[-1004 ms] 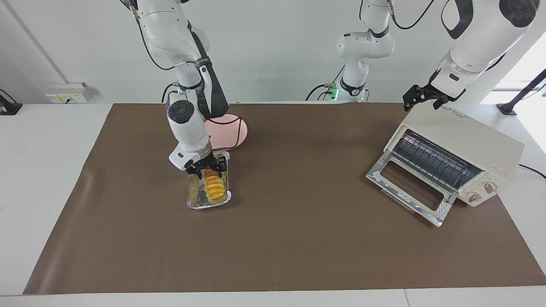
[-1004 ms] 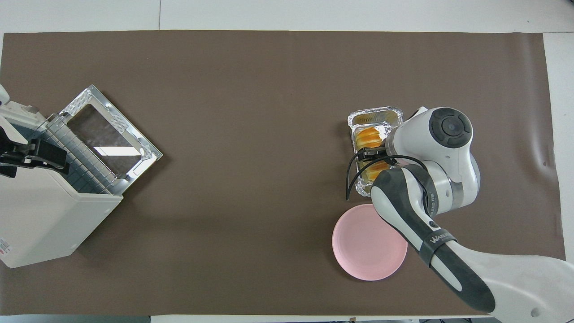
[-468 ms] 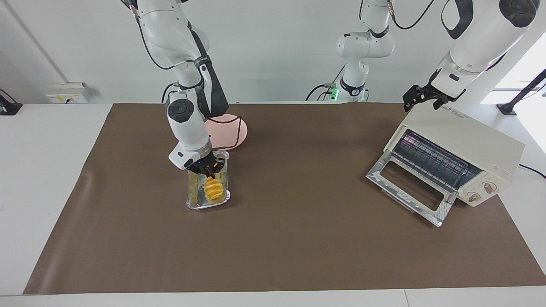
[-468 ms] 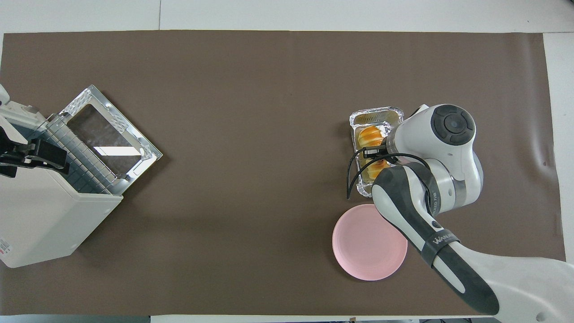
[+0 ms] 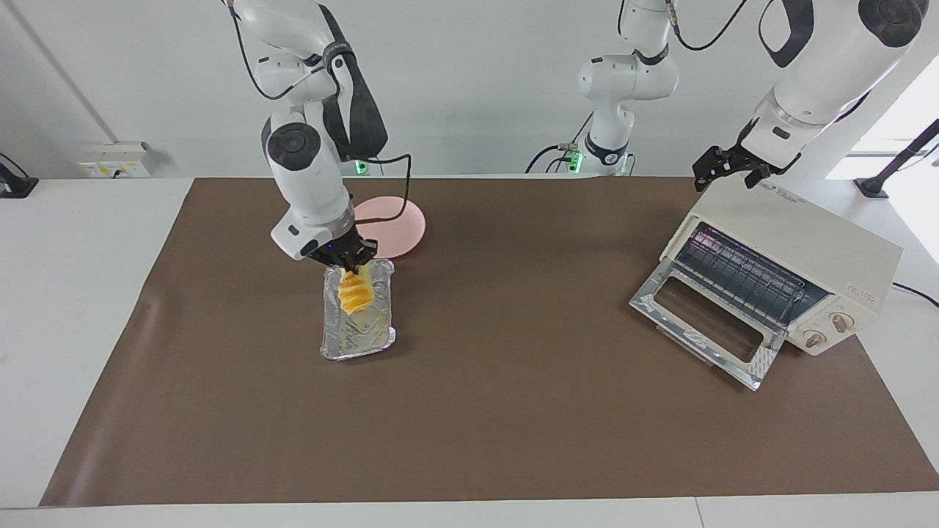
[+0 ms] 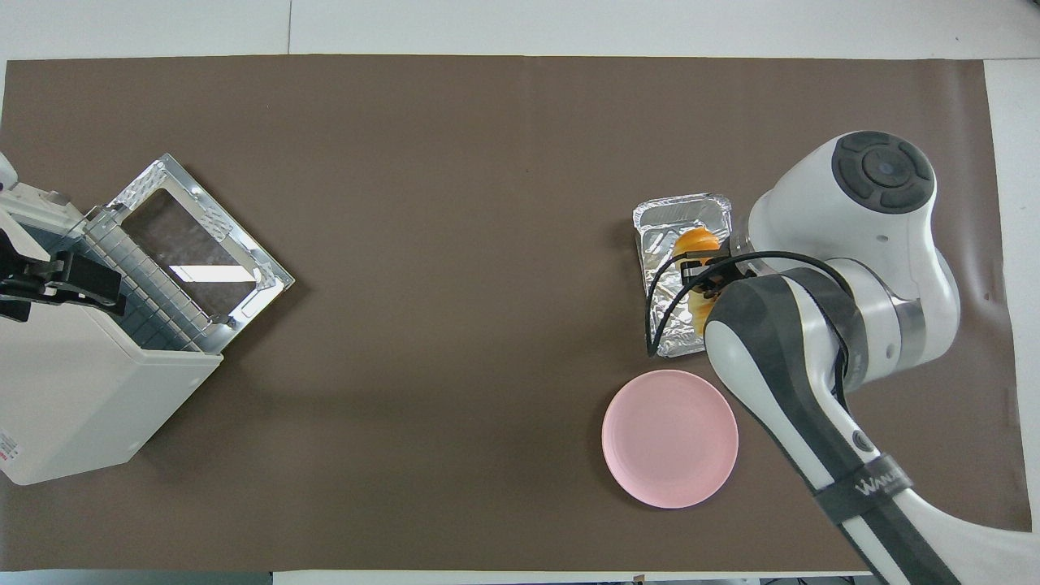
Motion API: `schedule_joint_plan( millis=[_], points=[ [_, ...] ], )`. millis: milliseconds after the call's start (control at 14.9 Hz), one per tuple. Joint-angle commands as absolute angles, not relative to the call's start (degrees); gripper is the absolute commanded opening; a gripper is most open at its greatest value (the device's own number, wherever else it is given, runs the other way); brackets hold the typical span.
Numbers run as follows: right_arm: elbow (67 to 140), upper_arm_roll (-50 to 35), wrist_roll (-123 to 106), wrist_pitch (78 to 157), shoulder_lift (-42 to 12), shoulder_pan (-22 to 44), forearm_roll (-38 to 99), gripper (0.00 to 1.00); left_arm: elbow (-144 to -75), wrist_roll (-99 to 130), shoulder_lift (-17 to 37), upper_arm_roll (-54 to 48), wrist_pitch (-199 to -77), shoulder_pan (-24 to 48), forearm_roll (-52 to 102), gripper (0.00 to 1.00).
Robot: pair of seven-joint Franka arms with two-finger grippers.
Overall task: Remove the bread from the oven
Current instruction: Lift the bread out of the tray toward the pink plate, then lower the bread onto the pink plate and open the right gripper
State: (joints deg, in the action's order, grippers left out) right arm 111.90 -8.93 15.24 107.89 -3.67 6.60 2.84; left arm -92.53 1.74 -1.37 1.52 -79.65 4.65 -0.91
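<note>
Brown matting covered the white bench (image 5: 88,330). Right tool (image 5: 351,258) gripped the ridged golden-yellow bread (image 5: 353,292) above the crinkled silver foil tray (image 5: 357,339); left tool (image 5: 722,170), over the cream-white oven (image 5: 799,249), was wide open.

One bread (image 5: 353,291), one oven (image 5: 777,273) (door down) — one foil tray (image 5: 357,334), one plate (image 5: 392,227).

Overhead view: the cream-white boxy toaster oven (image 6: 77,390) is cut off by the left frame edge. The right arm covers the lower end of the golden-yellow ridged bread (image 6: 697,241) and part of the crinkled silver foil tray (image 6: 678,213); its black gripper (image 6: 705,275) is mostly hidden.
</note>
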Motion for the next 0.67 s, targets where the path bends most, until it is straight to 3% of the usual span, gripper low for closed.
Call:
schedule_joint_plan(
  millis=[0, 268, 602],
  points=[
    [124.7, -9.0, 18.3, 107.9, 7.1, 9.0, 6.1, 0.0, -93.4, 1.9, -2.5, 0.8, -80.4, 3.8, -1.8, 1.0],
    [137.3, -9.0, 18.8, 108.4, 16.6, 12.5, 8.4, 0.0, -93.4, 1.9, -2.5, 0.8, -80.4, 3.8, -1.8, 1.0],
    [148.4, -9.0, 18.8, 117.2, 20.3, 14.2, 10.3, 0.0, -93.4, 1.9, -2.5, 0.8, -80.4, 3.8, -1.8, 1.0]
  ],
)
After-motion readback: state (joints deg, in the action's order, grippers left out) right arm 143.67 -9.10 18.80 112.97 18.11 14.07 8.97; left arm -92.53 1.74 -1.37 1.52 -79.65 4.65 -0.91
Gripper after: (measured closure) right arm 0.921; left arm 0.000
